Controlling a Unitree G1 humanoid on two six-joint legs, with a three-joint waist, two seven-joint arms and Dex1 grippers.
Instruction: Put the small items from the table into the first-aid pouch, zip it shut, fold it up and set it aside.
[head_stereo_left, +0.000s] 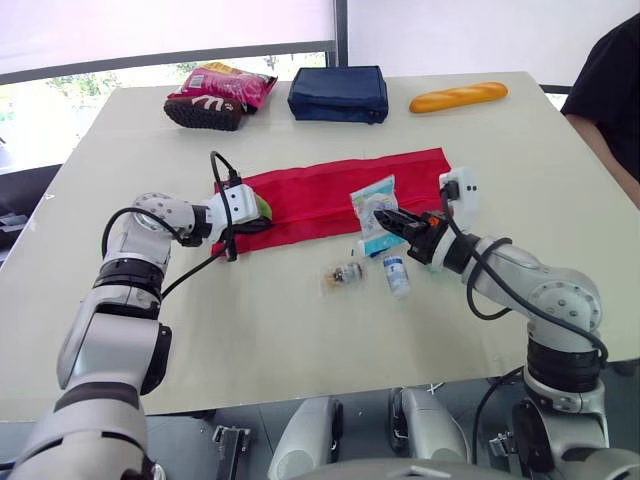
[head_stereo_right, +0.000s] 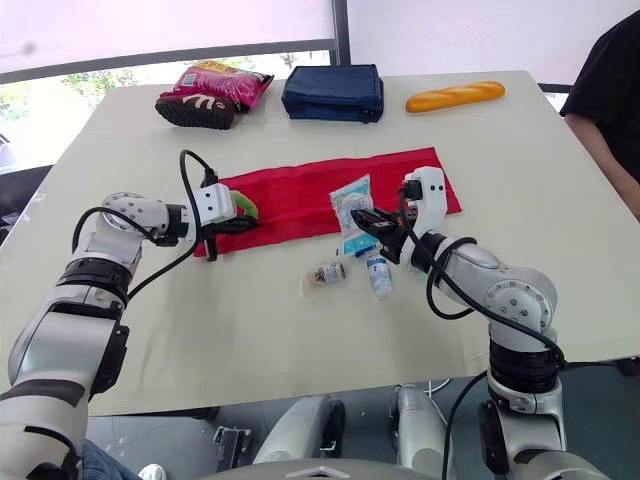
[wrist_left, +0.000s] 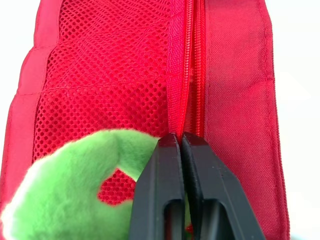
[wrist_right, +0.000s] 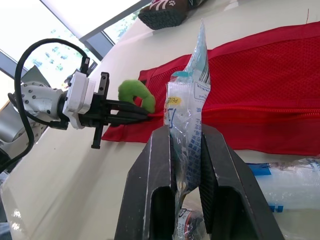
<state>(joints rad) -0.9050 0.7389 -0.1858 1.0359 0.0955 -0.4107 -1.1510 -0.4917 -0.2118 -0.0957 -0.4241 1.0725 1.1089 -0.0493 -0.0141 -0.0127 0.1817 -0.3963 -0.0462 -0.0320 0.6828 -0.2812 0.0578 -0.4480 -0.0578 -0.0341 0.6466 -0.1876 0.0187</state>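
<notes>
Lying mid-table, pouch (head_stereo_left: 330, 195): red, spread flat, mesh side up; a green fuzzy item (head_stereo_left: 262, 207) sits at its left end.
Left gripper (wrist_left: 180, 137): fingers pressed together on the pouch's zip seam, just beside the green fuzzy item.
Right gripper (wrist_right: 186, 130): clamped on a clear packet (wrist_right: 192, 85) (upright, printed), above the pouch's near edge.
Loose items: bagged vial (head_stereo_left: 347, 273) and small bottle (head_stereo_left: 396, 272) on the table (head_stereo_left: 300, 340), near the pouch.
Far edge: shoe (head_stereo_left: 205, 110), pink snack bag (head_stereo_left: 235, 82), navy bag (head_stereo_left: 338, 93), bread (head_stereo_left: 458, 96).

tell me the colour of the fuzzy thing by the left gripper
The fuzzy thing is bright green, clearest in the left wrist view.
</notes>
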